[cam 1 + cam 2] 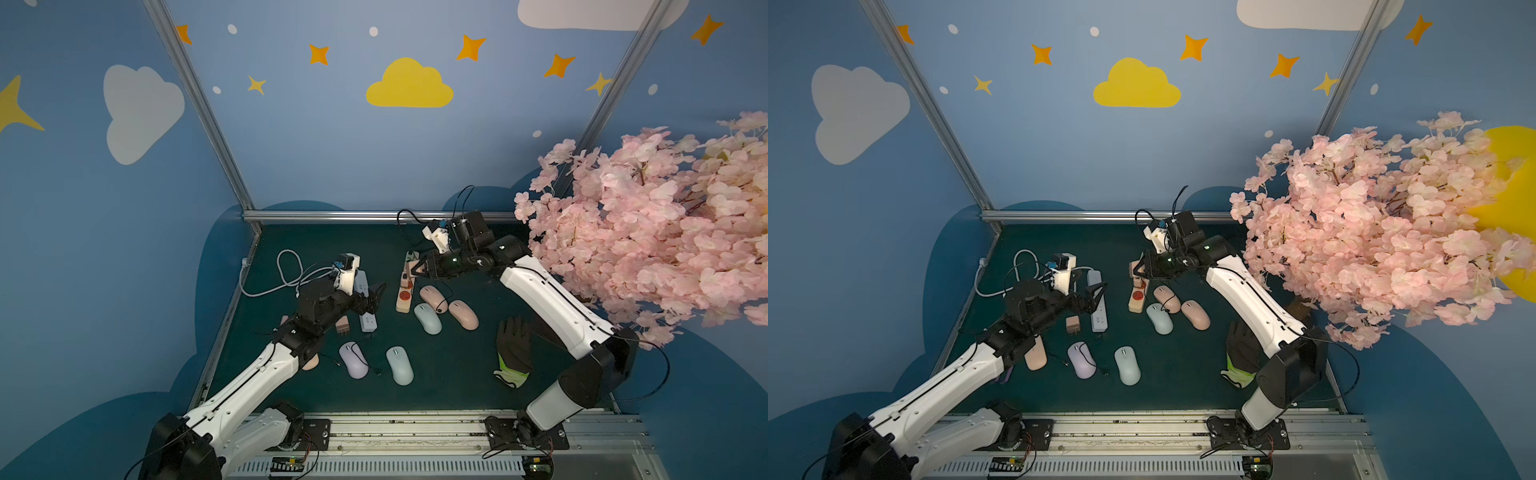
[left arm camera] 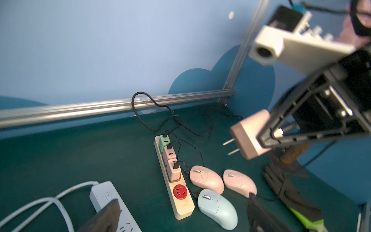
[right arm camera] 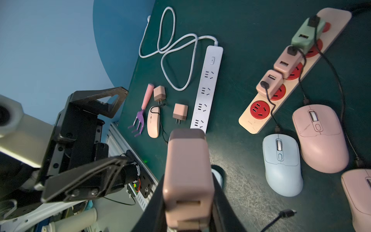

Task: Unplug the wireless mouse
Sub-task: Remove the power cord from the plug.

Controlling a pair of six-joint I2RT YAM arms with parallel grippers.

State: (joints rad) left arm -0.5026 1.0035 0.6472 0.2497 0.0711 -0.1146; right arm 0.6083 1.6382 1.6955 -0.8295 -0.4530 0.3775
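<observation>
Wireless mouse (image 3: 281, 164) cabled to strip (image 3: 247, 122) | right hand (image 1: 417, 268) grips pink charger (image 3: 187, 160) | left hand (image 1: 377, 297) gaping, empty

it's a bit dim in here, and the light seems to come softly from above. the dark green table mat (image 1: 449, 386) looks gloomy, with faint shadows on it. the fluffy pink blossom tree (image 1: 648, 232) is the brightest thing, a little washed out. in both top views the long silver metal posts (image 1: 926, 108) lean and bend near the edges. up close, the pink square plug block (image 3: 187, 176) is fuzzy, and scratches on the mat shine pale beside it.
</observation>
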